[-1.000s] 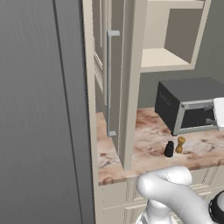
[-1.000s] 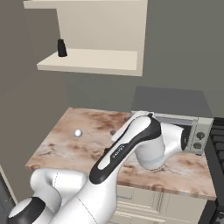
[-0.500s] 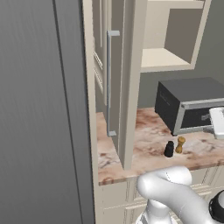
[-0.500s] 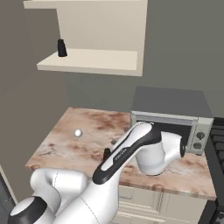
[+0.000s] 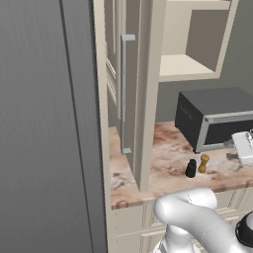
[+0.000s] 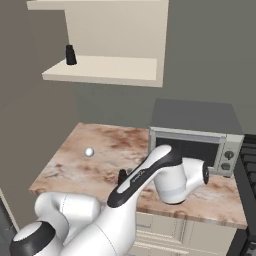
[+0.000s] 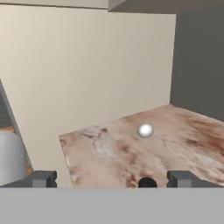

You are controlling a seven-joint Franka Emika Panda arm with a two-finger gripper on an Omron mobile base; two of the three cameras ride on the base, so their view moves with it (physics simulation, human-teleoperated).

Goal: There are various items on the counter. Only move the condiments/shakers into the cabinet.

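A short black shaker (image 5: 191,168) and a golden-tan shaker (image 5: 203,163) stand side by side near the front edge of the marbled counter (image 5: 163,173). In the right base view my arm partly covers the black shaker (image 6: 122,176). Another black shaker (image 6: 70,55) stands on the cabinet shelf (image 6: 105,70). The cabinet door (image 5: 141,89) with its grey bar handle (image 5: 126,94) stands swung out. My gripper (image 7: 113,179) is open and holds nothing; its fingertips (image 7: 43,178) are wide apart, low over the counter, with a black shaker cap (image 7: 147,182) just ahead of them. My hand (image 5: 244,147) hangs right of the two shakers.
A dark grey microwave (image 5: 217,118) sits at the back right of the counter, close behind my hand. A small white ball (image 6: 89,151) lies on the counter toward the left. A tall grey panel (image 5: 44,123) stands at the left.
The hand has sunk in front of the microwave toward the counter, and the arm's elbow has swung right. The shakers have not moved.
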